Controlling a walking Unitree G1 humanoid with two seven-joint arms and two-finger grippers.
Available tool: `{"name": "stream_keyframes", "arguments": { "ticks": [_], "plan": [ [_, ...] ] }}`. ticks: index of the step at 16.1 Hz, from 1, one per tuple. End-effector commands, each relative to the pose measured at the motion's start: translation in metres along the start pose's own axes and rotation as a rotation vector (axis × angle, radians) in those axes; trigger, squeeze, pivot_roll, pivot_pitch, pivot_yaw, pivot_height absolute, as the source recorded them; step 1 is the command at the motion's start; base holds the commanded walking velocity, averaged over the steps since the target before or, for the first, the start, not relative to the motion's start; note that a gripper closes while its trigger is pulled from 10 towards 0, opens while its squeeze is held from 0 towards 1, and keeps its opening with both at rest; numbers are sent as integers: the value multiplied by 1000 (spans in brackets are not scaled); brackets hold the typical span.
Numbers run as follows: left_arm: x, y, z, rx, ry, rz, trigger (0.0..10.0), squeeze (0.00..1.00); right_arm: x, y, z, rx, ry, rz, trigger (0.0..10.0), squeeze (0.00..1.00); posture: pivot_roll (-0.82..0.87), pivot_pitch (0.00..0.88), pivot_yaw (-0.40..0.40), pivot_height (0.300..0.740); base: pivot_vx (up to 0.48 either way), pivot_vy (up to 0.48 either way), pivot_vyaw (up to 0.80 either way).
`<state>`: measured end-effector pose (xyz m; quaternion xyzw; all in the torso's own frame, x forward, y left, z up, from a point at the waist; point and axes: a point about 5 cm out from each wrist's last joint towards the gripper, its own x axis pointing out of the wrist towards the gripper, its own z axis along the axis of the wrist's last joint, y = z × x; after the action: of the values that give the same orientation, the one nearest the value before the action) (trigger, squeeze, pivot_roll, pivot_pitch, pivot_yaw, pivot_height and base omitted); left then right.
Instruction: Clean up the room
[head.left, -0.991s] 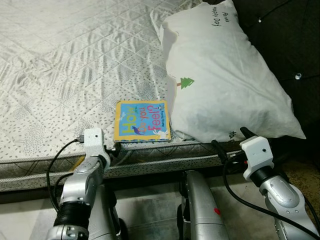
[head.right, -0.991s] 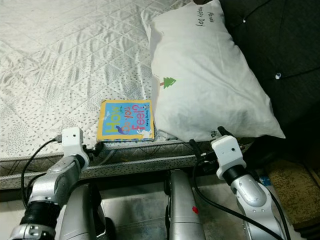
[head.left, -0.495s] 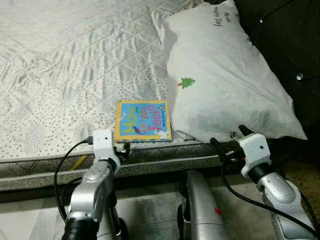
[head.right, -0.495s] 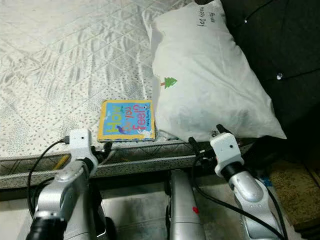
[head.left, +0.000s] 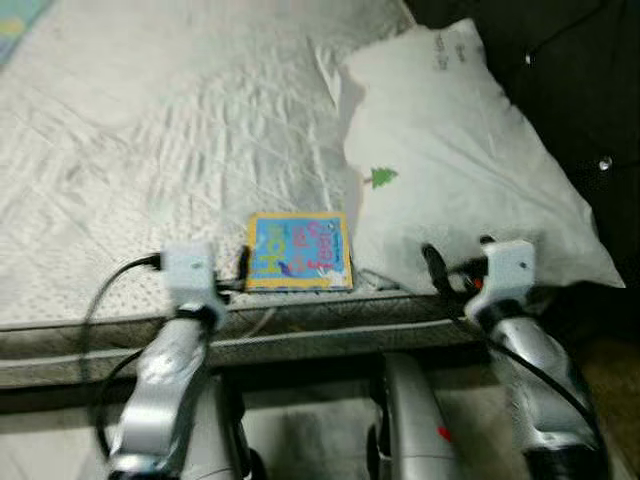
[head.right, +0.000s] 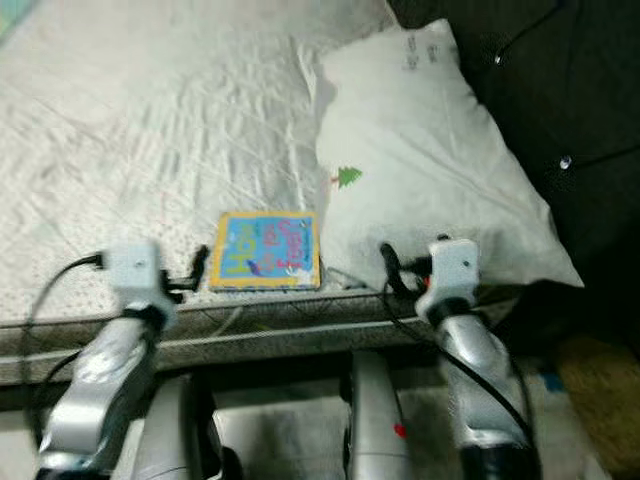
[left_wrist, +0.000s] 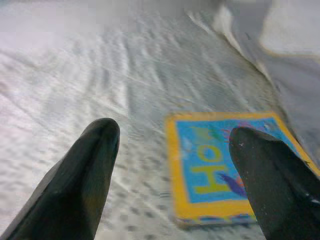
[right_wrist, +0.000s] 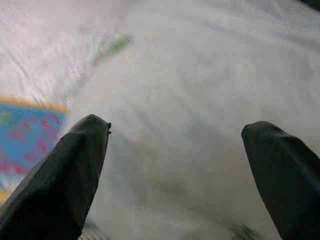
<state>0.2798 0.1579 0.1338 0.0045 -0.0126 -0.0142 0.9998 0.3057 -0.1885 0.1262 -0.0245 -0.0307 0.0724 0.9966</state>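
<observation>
While both grippers hang spread-fingered at the mattress edge, the left gripper (left_wrist: 170, 145) faces a book (head.left: 300, 250), yellow-bordered blue cover, lying flat on the quilted bed (head.left: 150, 150) beside the white pillow (head.left: 470, 190), which the right gripper (right_wrist: 175, 135) faces.

Silver arms, black-fingered pincers, black cables.

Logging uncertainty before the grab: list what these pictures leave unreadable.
- Book: cover lettering smeared by motion blur in the eye views; left wrist view has one corner behind a black finger.
- Pillow: printed text too small and blurred.
- Left claw, right claw: open, blurred.
</observation>
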Motion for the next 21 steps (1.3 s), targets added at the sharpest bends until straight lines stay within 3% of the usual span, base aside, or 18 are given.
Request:
{"name": "stream_keyframes", "arguments": {
  "ticks": [1, 5, 10, 18, 21],
  "plan": [
    [-3, 11, 7, 13, -55, 32, 10000, 0, 5, 0, 1, 43, -6, -28, 10000, 0, -65, 40, 50, 541, 0, 0, 0],
    [-7, 24, 11, -23, -111, 118, 10000, 0, 22, 10, 16, 164, -95, -23, 10000, 0, -52, 0, 48, 541, 0, 0, 0],
    [7, 38, 16, -28, -161, 161, 10000, 0, 40, 5, 37, 172, -169, -31, 10000, 0, -70, 0, 67, 599, 0, 0, 0],
    [15, 27, 14, -35, -185, 149, 10000, 0, 33, -8, 40, 175, -194, -103, 10000, 0, -105, 0, 58, 696, 0, 0, 0],
    [16, 10, 16, -43, -190, 123, 10000, 0, 22, -12, 35, 146, -170, -99, 10000, 0, -129, 0, 68, 730, 0, 0, 0]
  ]
}}
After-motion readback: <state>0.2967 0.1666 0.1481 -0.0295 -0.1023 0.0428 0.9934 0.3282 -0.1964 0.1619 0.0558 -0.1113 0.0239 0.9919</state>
